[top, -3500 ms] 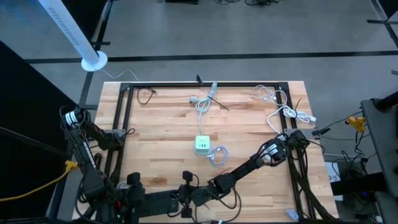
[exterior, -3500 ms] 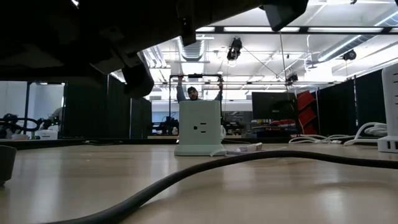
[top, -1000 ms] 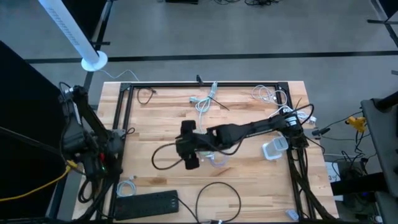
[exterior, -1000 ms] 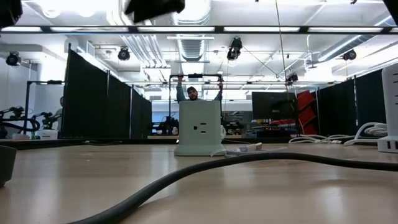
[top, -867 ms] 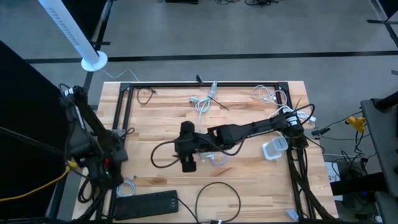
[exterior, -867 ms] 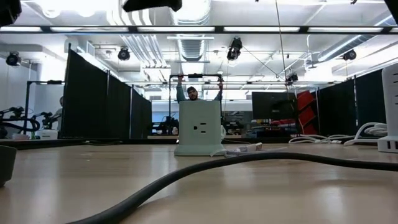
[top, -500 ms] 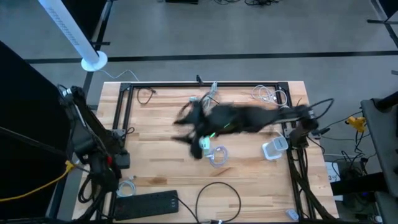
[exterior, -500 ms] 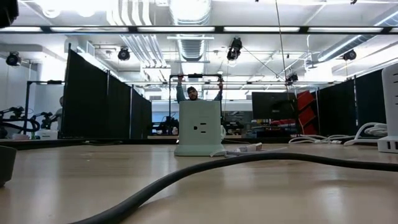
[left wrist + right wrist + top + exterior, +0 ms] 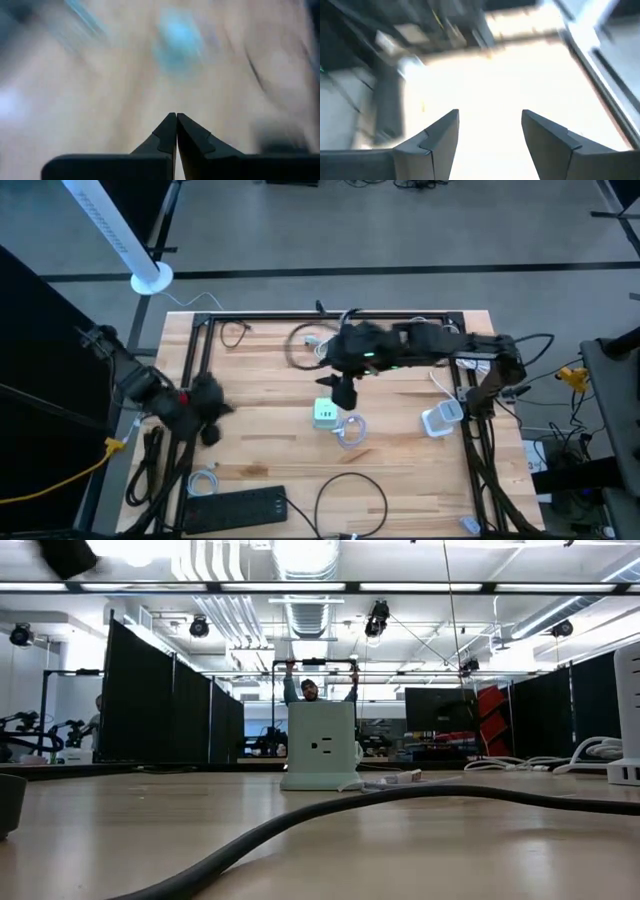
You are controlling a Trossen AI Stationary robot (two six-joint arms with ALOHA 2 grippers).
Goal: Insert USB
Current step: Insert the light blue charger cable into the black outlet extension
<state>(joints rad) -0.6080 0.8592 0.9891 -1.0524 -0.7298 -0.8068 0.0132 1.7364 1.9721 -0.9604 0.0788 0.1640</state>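
A pale green and white charger cube [image 9: 325, 413] stands on the wooden table near its middle; in the low view the charger cube [image 9: 320, 745] stands upright. The white USB cable [image 9: 350, 429] lies coiled just to its right, its end [image 9: 392, 778] flat on the table beside the cube. My right gripper [image 9: 344, 394] hangs open above the table just beyond the cube, with nothing between its fingers [image 9: 440, 135]. My left gripper [image 9: 210, 418] is shut and empty over the table's left rail; its fingertips [image 9: 176, 120] meet.
A white adapter [image 9: 440, 420] lies at the right, with white cables [image 9: 440, 335] at the far right corner and more [image 9: 328, 345] at the far middle. A black power strip [image 9: 235, 505] and a black cable loop [image 9: 350, 495] lie along the near edge. A black frame [image 9: 200, 370] borders the table.
My right gripper has swung fast from left of the cube toward the table's far edge and then right, ending just beyond the cube. My left arm has unfolded from the left edge, carrying its shut gripper toward the table's far edge, over the rail.
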